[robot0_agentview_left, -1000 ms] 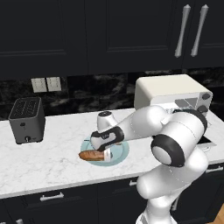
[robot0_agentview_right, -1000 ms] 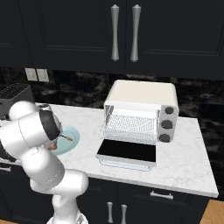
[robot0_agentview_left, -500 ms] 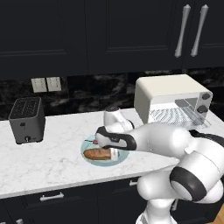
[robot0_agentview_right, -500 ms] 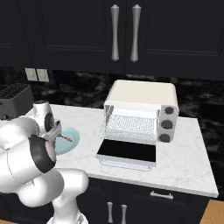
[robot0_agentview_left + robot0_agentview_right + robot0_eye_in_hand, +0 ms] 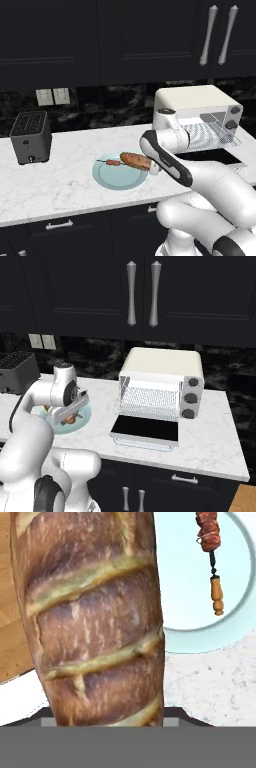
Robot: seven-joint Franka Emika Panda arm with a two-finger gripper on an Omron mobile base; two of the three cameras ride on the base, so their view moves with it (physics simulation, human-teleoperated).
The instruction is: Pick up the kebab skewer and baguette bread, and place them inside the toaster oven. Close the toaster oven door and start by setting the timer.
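Baguette bread (image 5: 135,160) lifted clear above the plate (image 5: 107,179), clamped in the fingers (image 5: 152,166). Kebab skewer (image 5: 111,162) lies on the plate. Carry step: next, swing right to the toaster oven (image 5: 161,381), door (image 5: 145,429) down.

A white marble counter (image 5: 60,185) carries everything. At its far left stands a dark slot toaster (image 5: 31,137). Near the middle lies a pale blue plate (image 5: 112,177), close to the near edge. At the right stands the toaster oven (image 5: 161,385), its door (image 5: 145,429) folded down flat above the counter.
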